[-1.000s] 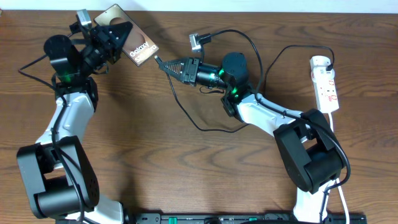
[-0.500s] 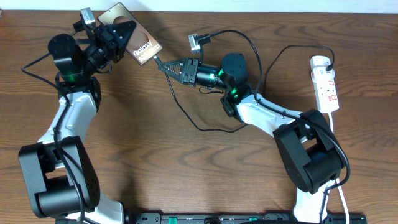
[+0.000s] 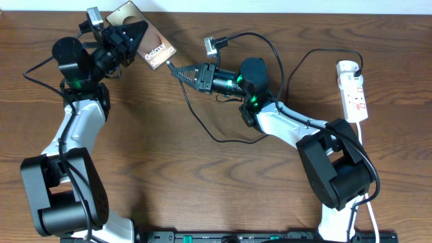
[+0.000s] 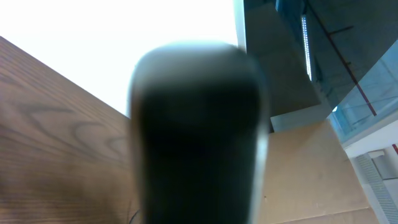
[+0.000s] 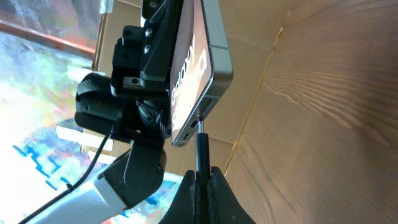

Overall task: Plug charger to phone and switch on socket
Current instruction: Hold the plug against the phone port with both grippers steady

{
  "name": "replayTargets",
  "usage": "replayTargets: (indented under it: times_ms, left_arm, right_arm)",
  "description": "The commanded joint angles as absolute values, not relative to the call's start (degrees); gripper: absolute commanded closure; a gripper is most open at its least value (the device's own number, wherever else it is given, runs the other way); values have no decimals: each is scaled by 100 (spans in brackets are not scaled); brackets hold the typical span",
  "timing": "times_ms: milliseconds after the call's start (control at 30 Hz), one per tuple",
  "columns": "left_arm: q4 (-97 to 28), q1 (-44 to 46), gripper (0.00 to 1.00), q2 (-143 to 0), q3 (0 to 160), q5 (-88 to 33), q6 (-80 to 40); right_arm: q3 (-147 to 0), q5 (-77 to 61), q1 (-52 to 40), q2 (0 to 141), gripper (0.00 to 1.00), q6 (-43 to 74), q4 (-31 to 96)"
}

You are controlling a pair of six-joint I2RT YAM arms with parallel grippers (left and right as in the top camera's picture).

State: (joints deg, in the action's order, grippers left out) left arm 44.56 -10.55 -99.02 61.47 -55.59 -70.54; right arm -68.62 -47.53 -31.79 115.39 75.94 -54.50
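My left gripper (image 3: 129,35) is shut on the bronze phone (image 3: 150,48) with white "Galaxy" lettering and holds it up at the table's far left. The phone blocks the middle of the left wrist view as a dark blur (image 4: 198,137). My right gripper (image 3: 183,71) is shut on the connector end of the thin black charger cable (image 3: 202,121). In the right wrist view the connector tip (image 5: 200,127) sits at the port on the phone's bottom edge (image 5: 208,93), between my fingers (image 5: 200,177). The white socket strip (image 3: 354,91) lies at the far right with the charger's black plug (image 3: 356,69) in its far end.
The charger cable loops across the table's middle and back (image 3: 270,44). A thick white cord (image 3: 368,202) runs from the socket along the right edge. A small grey camera (image 3: 213,46) sticks up from the right wrist. The table's far edge is just behind the phone.
The left gripper has shifted the phone slightly right and up, toward the connector. The right arm has held nearly still.
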Motion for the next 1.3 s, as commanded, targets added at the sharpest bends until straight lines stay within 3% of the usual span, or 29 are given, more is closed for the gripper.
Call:
replayTargets:
  times_ms: [0,1267]
  left_arm:
    - [4558,-1020,93,-9872,6206,-5714,-7081]
    - [4558,-1015,92,-9872,6206,-5732,-7087]
  right_arm:
    - [-6965,-4661,-3236,11552,99,7629,-5470]
    - [-6965,-4681,-3238,11552,99,7732,-5616]
